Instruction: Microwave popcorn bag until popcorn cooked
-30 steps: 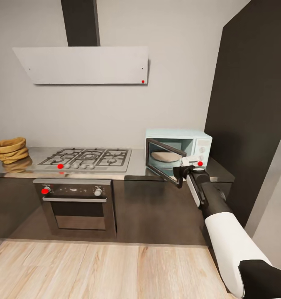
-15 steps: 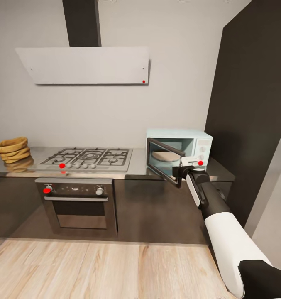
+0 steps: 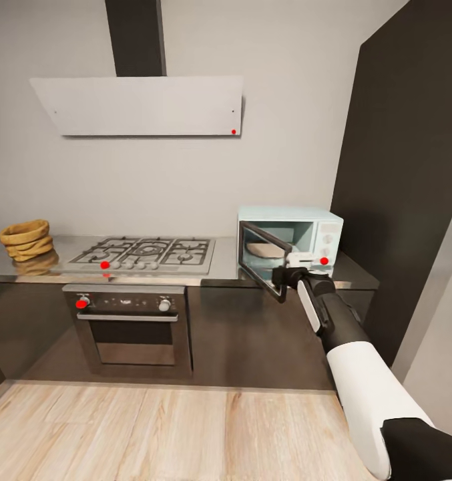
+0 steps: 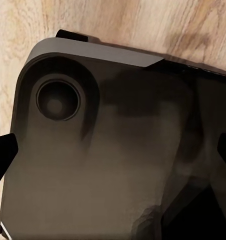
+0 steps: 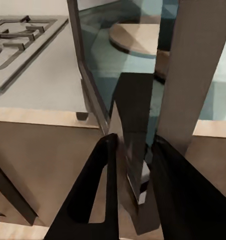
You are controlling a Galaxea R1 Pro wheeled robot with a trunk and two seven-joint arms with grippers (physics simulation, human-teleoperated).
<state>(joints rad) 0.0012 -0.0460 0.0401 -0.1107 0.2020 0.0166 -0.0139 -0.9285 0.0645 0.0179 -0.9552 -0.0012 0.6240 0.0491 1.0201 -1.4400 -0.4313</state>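
The pale blue microwave stands at the right end of the steel countertop. Its dark glass door hangs part-way open, showing a tan turntable inside. My right gripper is at the door's free edge. In the right wrist view the gripper has one black finger on each side of the door's edge and is shut on it. The tan popcorn bag sits far left on the countertop, well away from both arms. My left gripper is open, with its dark fingertips wide apart.
A steel gas hob lies between the bag and the microwave, with a steel oven below and a flat white hood above. A tall dark cabinet rises right of the microwave. Wood floor lies before the cabinets.
The whole view has shifted slightly. My right gripper has drawn a little to the left with the door's edge, and the door stands somewhat wider.
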